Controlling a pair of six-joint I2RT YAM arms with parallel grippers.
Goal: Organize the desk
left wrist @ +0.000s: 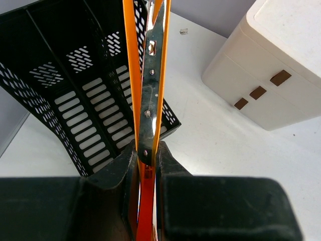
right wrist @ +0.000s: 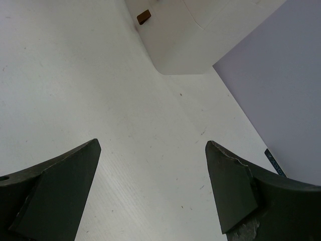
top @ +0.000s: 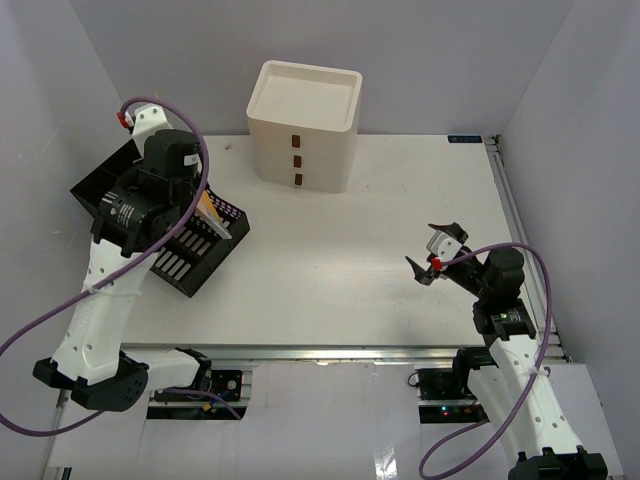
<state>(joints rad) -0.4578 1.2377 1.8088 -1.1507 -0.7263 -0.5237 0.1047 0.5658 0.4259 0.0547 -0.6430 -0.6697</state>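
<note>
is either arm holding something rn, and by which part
The left jaws clamp a thin orange item with a metal strip by its near end, at the black mesh rack. The right jaws stand open, holding nothing.

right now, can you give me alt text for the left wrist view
The left gripper, jaws shut, holds a flat orange item with a shiny metal strip edge-on, a black mesh file rack behind it on the left. A white drawer box with three brown handles stands to the right on the desk.
</note>
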